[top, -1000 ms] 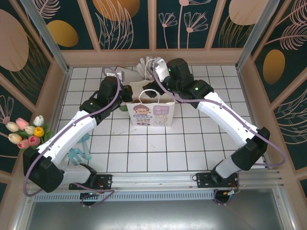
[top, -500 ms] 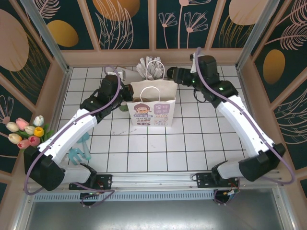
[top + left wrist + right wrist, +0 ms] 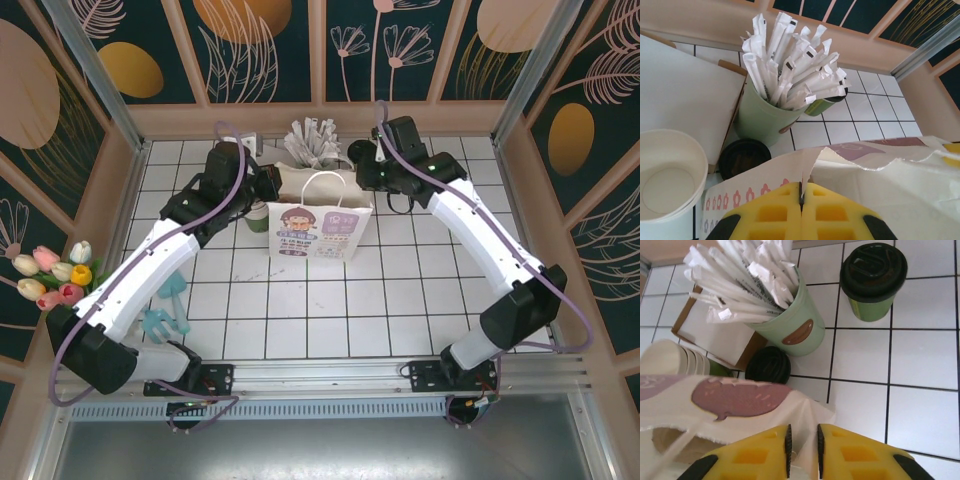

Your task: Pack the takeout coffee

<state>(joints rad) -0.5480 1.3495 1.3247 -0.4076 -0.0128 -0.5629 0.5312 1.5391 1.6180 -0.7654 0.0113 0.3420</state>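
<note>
1. The takeout coffee [image 3: 872, 280] stands upright on the white tiled surface [image 3: 920, 365]. Its long axis is vertical, its dark round lid faces up and its bright green wall is below.
2. In the right wrist view it stands just beside the pale green cup of paper-wrapped sticks [image 3: 790, 325], to that cup's right and a little apart from it. In the left wrist view the coffee [image 3: 827, 105] peeks out from behind the stick cup [image 3: 762, 117], mostly hidden by it.
3. The coffee stands outside the paper bag [image 3: 312, 232], beyond the bag's far rim, with neither gripper touching it.
4. The left gripper [image 3: 801, 192] has its yellow fingers pressed together on the bag's paper edge [image 3: 880, 175], at the bag's left side in the top view [image 3: 268, 188].
5. The right gripper [image 3: 803, 432] sits at the bag's right rim [image 3: 735, 400]. Its fingers are a narrow gap apart with the bag's paper in the gap, not pressed flat on it.
6. A loose dark lid [image 3: 767, 365] lies flat on the tiles between the stick cup and the bag.
7. A stack of cream paper cups [image 3: 667, 182] stands open side up, left of that lid in both wrist views.
</note>
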